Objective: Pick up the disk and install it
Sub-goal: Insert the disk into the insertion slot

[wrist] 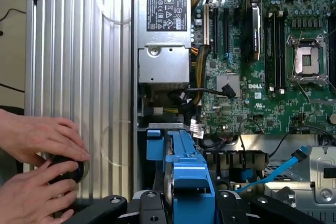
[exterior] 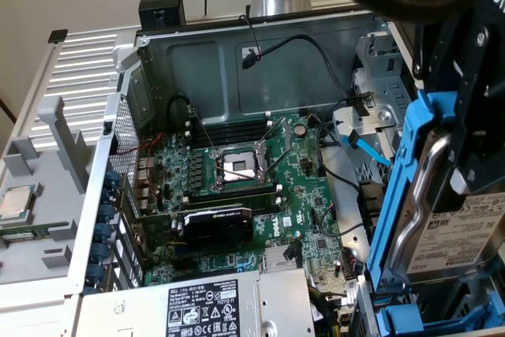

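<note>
Gripper (wrist: 185, 203) clamped on disk (exterior: 461, 234) via its blue carrier. Disk held on edge, tilted, approx. 4 o'clock from CPU socket (exterior: 239, 167) in ext. view, beside mainboard (exterior: 309, 195).

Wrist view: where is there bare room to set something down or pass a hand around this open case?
Free: the ribbed metal surface bordering the power supply, apart from the end where a person's hands rest. Crowded: the motherboard, and the cabled bay beside the blue-framed disk held by the gripper.
</note>
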Robot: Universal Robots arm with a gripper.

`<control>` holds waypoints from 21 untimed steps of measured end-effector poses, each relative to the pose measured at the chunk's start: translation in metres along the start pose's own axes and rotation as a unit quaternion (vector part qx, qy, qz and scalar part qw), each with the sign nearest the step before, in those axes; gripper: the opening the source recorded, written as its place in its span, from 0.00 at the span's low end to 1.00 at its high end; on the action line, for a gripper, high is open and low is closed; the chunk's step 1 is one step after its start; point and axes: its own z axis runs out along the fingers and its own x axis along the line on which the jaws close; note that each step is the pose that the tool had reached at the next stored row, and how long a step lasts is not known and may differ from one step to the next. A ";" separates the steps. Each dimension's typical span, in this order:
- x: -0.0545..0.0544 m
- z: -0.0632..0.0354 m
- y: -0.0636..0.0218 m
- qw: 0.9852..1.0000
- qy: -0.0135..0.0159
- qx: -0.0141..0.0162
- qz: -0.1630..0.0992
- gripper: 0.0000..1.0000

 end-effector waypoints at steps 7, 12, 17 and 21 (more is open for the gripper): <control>-0.003 0.0020 -0.0004 1.000 0.000 0.000 0.000 0.37; -0.003 0.0033 -0.0005 1.000 0.000 0.000 0.000 0.37; -0.002 0.0043 -0.0026 1.000 0.000 0.000 -0.001 0.37; -0.002 0.0058 -0.0030 1.000 0.000 -0.001 -0.001 0.37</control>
